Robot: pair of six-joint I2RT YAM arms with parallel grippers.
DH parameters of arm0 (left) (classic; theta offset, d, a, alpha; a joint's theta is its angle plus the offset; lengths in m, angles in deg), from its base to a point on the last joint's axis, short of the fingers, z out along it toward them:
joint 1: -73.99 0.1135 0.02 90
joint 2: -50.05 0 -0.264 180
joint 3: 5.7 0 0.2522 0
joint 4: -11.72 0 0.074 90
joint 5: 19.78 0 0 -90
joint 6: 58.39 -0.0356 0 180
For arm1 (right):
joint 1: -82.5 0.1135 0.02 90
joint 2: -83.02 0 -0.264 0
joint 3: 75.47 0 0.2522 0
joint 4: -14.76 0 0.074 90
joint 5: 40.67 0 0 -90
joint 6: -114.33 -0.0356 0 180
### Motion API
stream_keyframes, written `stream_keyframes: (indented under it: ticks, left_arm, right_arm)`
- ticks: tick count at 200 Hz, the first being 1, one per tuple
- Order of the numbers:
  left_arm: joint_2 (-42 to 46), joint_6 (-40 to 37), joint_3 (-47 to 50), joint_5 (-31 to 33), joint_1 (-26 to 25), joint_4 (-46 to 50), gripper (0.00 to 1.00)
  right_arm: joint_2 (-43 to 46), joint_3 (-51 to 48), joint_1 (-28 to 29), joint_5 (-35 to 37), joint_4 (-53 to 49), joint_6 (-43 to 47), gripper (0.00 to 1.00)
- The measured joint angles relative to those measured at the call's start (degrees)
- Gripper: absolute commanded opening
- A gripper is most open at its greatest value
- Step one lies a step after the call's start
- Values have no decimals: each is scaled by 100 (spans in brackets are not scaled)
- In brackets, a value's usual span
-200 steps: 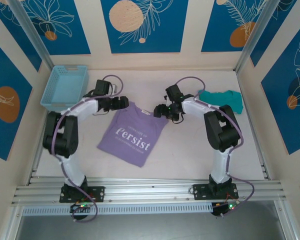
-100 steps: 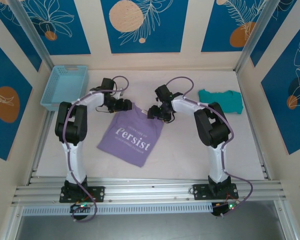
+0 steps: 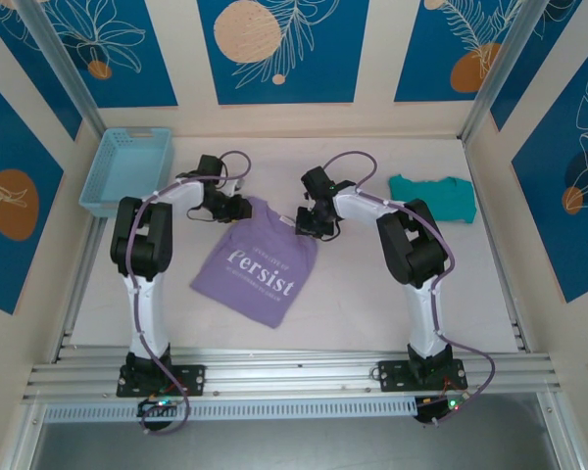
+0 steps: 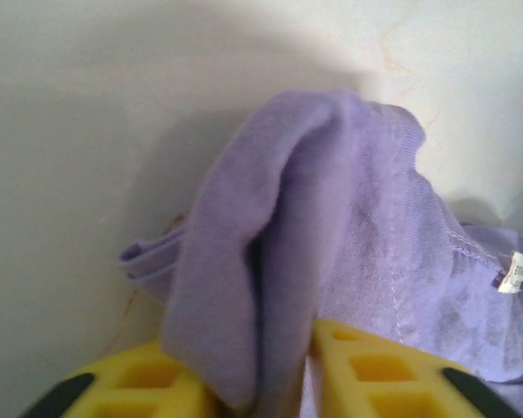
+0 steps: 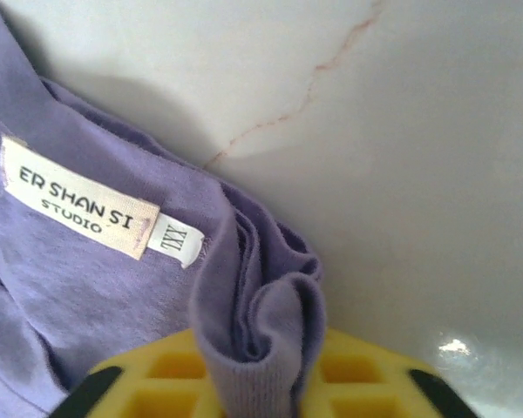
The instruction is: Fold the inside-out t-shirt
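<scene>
Left wrist, right wrist — left gripper and right gripper each pinch the t-shirt

The t-shirt reads "Persist"; its label, "ER SHAN SI STUDIO" (size unclear).

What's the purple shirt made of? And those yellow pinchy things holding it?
The purple t-shirt looks like soft, thin knit cloth, probably cotton: it bunches in folds and shows stitched seams. The yellow fingers look like hard matte plastic, moulded with square hollows.
</scene>
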Motion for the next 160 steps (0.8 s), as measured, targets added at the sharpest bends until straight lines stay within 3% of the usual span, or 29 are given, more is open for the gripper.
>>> stream_keyframes:
  ticks: [25, 61, 110, 160]
  left_arm:
    - [0, 120, 26, -42, 81, -92, 9]
    - [125, 457, 396, -107, 146, -625, 2]
    - [643, 1488, 1624, -391, 157, -2114, 0]
    - [640, 1926, 1314, -463, 157, -2494, 0]
  right_arm:
    - [7, -2, -7, 9, 140, 79, 4]
    - [323, -240, -50, 50, 470, 238, 0]
    - [890, -365, -157, 24, 787, 549, 0]
    - [890, 129, -474, 26, 581, 992, 0]
